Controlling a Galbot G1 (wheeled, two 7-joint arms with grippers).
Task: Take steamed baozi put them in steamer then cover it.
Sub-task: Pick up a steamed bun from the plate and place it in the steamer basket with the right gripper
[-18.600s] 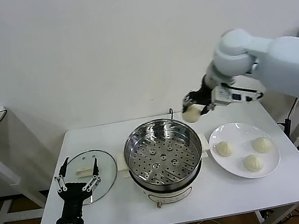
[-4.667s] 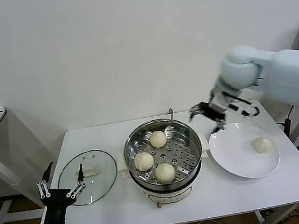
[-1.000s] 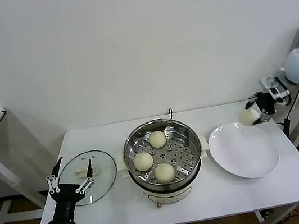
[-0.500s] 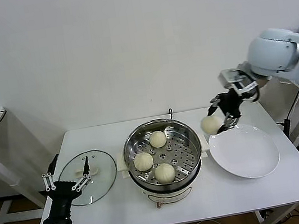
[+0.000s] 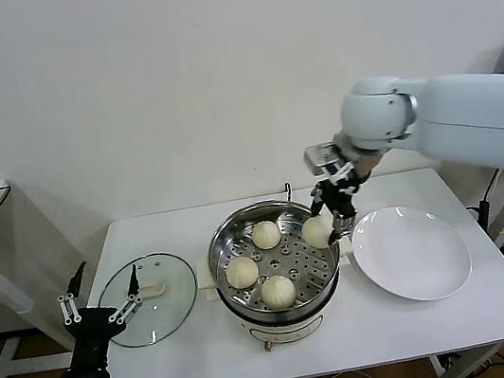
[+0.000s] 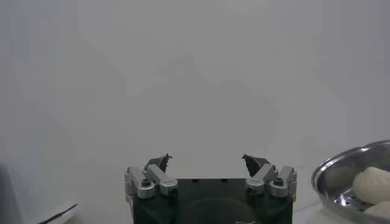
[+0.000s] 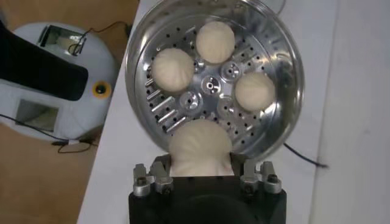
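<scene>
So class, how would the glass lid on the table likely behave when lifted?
The lid is glass with a metal rim, so probably stiff, fairly heavy and breakable. It lies flat, so unlikely to roll. Its small white handle looks like the only safe grip; the smooth glass may be slippery.

The head camera looks forward and down from up high at the whole tabletop (image 5: 444, 312) and the wall behind it. The left wrist camera sits low by the tabletop's left end and faces the wall. The right wrist camera hangs close above the steamer (image 7: 210, 85) and looks straight down. All three views show the steamer (image 5: 275, 260).
</scene>
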